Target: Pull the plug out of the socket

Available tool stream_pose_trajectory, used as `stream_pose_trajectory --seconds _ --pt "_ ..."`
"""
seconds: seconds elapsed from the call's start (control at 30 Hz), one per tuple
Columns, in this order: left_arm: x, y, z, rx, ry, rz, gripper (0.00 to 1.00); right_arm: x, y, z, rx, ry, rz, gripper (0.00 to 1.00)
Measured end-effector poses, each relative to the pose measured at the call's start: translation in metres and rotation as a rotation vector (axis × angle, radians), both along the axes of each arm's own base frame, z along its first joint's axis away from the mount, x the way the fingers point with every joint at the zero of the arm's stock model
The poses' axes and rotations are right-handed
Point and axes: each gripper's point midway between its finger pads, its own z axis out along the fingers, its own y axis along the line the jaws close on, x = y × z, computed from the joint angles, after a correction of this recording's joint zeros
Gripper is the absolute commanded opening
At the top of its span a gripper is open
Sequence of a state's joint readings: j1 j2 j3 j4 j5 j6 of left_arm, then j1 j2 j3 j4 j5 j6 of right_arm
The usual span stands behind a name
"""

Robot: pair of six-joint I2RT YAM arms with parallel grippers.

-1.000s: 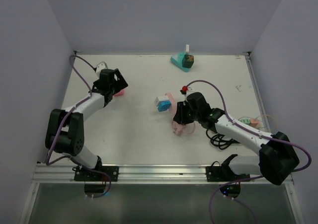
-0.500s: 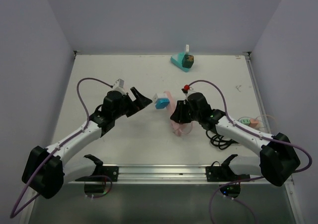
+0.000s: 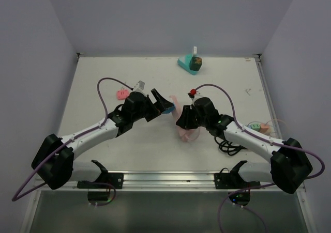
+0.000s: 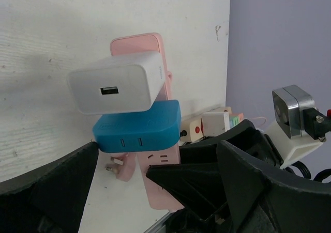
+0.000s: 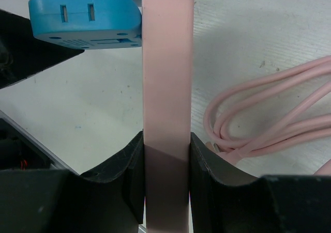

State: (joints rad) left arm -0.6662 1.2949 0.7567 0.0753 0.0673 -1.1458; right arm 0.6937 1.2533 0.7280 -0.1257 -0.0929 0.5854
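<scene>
A pink socket strip [image 3: 181,120] is held up above mid-table, and my right gripper [image 3: 184,120] is shut on it; the right wrist view shows the strip [image 5: 168,62] pinched between both fingers [image 5: 124,166]. On its left face sit a blue plug [image 4: 137,127] and, above it, a white USB charger plug [image 4: 119,83]. My left gripper [image 4: 121,163] is open, its fingers just short of the blue plug [image 3: 168,107] on either side and not touching it. From above, that gripper [image 3: 159,102] sits immediately left of the plugs.
The strip's pink cable [image 5: 269,119] coils to its right. A teal object [image 3: 190,63] stands at the back edge. A small pink item [image 3: 122,94] lies at the left. A black cable coil [image 3: 230,145] and another strip [image 3: 258,125] lie by the right arm.
My left arm has swung from the far left to the centre, bringing its open gripper up to the blue plug and uncovering the small pink item. The right gripper keeps its hold.
</scene>
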Motion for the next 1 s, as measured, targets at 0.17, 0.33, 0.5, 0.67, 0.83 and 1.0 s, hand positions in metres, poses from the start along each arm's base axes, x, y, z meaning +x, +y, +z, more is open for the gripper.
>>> stream_pose_trajectory --seconds 0.17,0.33,0.5,0.67,0.83,1.0 --pt "0.006 0.000 -0.006 0.020 0.020 0.047 1.00 0.000 0.000 0.000 0.000 0.000 -0.002 0.00" --pt "0.011 -0.002 -0.016 0.050 0.046 0.081 1.00 -0.003 0.002 0.003 0.009 -0.008 0.009 0.00" --pt "0.012 -0.003 -0.026 0.077 0.066 0.096 0.98 -0.005 0.003 0.005 0.017 -0.011 0.012 0.00" --pt "0.012 -0.004 -0.027 0.080 0.067 0.095 0.89 -0.006 0.003 0.003 0.015 -0.008 0.013 0.00" --pt "0.013 -0.005 -0.024 0.068 0.063 0.101 0.64 -0.006 0.004 0.003 0.018 -0.013 0.014 0.00" --pt "0.013 -0.005 -0.023 0.047 0.052 0.112 0.28 -0.005 0.005 0.003 0.028 -0.017 0.010 0.00"
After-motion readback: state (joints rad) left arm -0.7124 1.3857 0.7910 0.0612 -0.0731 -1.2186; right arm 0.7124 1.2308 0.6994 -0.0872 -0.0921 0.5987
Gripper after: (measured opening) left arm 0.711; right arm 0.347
